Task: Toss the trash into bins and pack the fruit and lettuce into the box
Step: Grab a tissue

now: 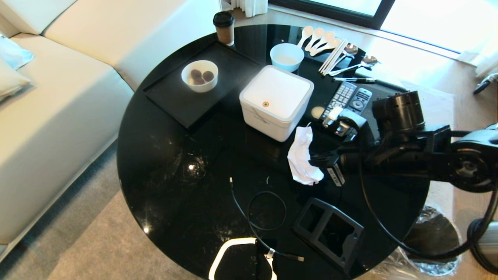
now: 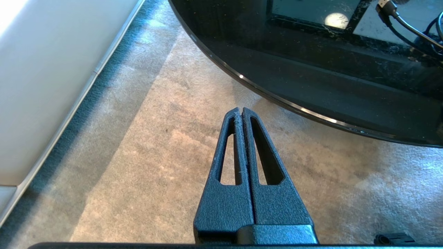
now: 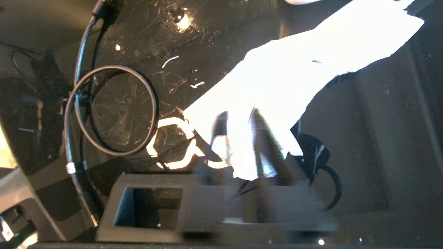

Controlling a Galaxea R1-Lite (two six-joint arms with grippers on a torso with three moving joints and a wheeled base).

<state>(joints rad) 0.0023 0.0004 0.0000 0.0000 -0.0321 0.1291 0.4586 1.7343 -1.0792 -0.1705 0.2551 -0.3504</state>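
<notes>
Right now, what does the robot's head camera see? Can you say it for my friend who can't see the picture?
The right gripper reaches in from the right to a crumpled white tissue on a round black table, its jaws slightly apart. Behind the tissue stands a closed white box. Farther back are a black tray holding a small bowl, a coffee cup, spoons and two remotes.

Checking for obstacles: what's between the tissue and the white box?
Nothing: only bare table separates tissue from box, per the head view.

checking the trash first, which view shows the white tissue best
The head view: the whole crumpled tissue lies on the black table beside the white box, with the right gripper at its edge. The right wrist view shows it overexposed and cut off. The left wrist view misses it.
</notes>
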